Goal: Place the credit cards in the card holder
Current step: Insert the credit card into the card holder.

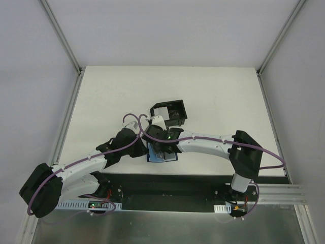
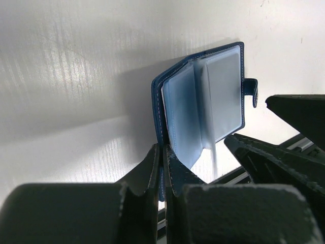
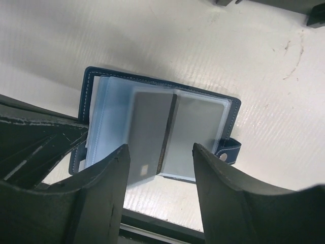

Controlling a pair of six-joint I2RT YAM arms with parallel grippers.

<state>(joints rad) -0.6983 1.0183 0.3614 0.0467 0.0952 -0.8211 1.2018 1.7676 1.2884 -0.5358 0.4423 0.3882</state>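
clamping the open card holder's [image 2: 223, 86] cover is the left gripper [image 2: 161, 152]; right gripper [image 3: 160, 150] gapes above a seemingly half-inserted card [image 3: 150, 122]; pale cards [image 1: 161, 110] wait beyond.

A lab test cell: white table [image 1: 213, 91] enclosed by plain grey panels [image 1: 30, 76].

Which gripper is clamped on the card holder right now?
The left gripper: its jaws are shut on the edge of the blue cover of the card holder. The right gripper hovers over the open holder with its jaws apart.
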